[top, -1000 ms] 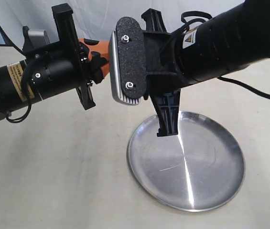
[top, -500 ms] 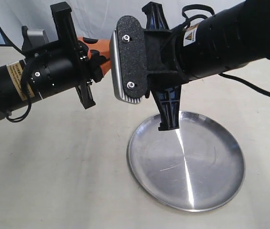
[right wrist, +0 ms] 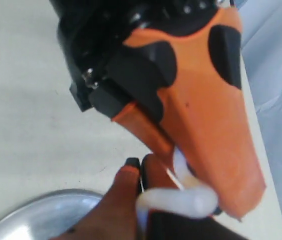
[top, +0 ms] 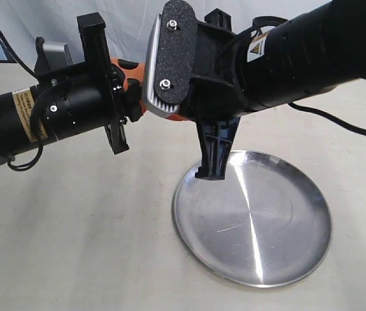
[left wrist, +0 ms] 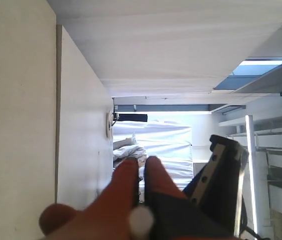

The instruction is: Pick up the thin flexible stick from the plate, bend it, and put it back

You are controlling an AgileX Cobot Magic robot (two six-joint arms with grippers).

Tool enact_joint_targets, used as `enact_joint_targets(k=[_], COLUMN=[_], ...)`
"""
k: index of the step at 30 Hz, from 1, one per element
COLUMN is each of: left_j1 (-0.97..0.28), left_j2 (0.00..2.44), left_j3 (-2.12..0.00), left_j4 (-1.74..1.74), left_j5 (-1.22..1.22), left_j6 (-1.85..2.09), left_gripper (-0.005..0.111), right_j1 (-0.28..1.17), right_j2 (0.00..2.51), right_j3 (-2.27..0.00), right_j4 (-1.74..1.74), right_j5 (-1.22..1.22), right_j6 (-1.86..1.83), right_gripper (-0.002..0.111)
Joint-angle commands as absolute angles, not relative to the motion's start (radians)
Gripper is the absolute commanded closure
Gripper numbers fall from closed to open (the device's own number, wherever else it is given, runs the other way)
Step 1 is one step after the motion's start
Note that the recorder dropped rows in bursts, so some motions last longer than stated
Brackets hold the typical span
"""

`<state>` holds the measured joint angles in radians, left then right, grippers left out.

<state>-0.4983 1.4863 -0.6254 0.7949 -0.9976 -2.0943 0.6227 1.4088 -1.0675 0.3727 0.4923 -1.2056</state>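
The thin flexible stick [right wrist: 173, 178] is a pale strand held in the air between both grippers, and only a short stretch of it shows. My right gripper [right wrist: 141, 167] is shut on one end. The strand runs from there into my left gripper [left wrist: 141, 167], also shut, whose orange finger [right wrist: 200, 115] fills the right wrist view. In the exterior view the two grippers meet above and to the left of the plate [top: 280, 220]. There the left gripper [top: 131, 81] is partly hidden, and the right one is behind its camera plate [top: 170, 58]. The stick is too thin to see there.
The plate [right wrist: 46, 215] rests on a pale bare table [top: 72, 246] and bears a bright glare streak [top: 251, 220]. The right arm's black mount [top: 215, 152] hangs over the plate's far left rim. A white backdrop [top: 131, 26] stands behind the arms.
The right wrist has rolled, tilting its camera plate and swinging the black mount left. The left gripper has shifted slightly down. The plate has not moved.
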Motion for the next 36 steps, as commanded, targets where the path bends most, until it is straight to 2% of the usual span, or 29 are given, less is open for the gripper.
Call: enact_joint_targets(k=[1, 6, 10, 14, 22, 30, 36], left_j1=[-0.509, -0.474, -0.394, -0.318, -0.187, -0.178, -0.178], left_j2=[1.495, 1.495, 1.495, 1.495, 1.495, 1.495, 1.495], left_j3=[-0.62, -0.62, -0.62, -0.62, -0.62, -0.62, -0.62], left_j4=[0.879, 0.864, 0.884, 0.936, 1.073, 1.089, 1.123], left_j5=[-1.032, -0.998, -0.982, -0.974, -0.873, -0.897, -0.899], left_j6=[-2.082, -2.058, -2.058, -2.058, -2.091, -2.091, -2.091], left_gripper=[0.09, 0.066, 0.058, 0.057, 0.057, 0.057, 0.057], right_j1=[0.619, 0.619, 0.618, 0.618, 0.616, 0.463, 0.381], right_j2=[1.398, 1.398, 1.398, 1.398, 1.406, 1.495, 1.598], right_j3=[-1.083, -1.083, -1.083, -1.083, -1.083, -1.083, -1.083], right_j4=[0.412, 0.412, 0.412, 0.37, 0.009, 0.022, 0.142], right_j5=[0.468, 0.52, 0.528, 0.528, 0.654, 0.874, 0.921], right_j6=[-1.174, -1.121, -1.074, -0.977, -0.501, -0.398, -0.447], right_gripper=[0.109, 0.109, 0.109, 0.109, 0.109, 0.109, 0.109])
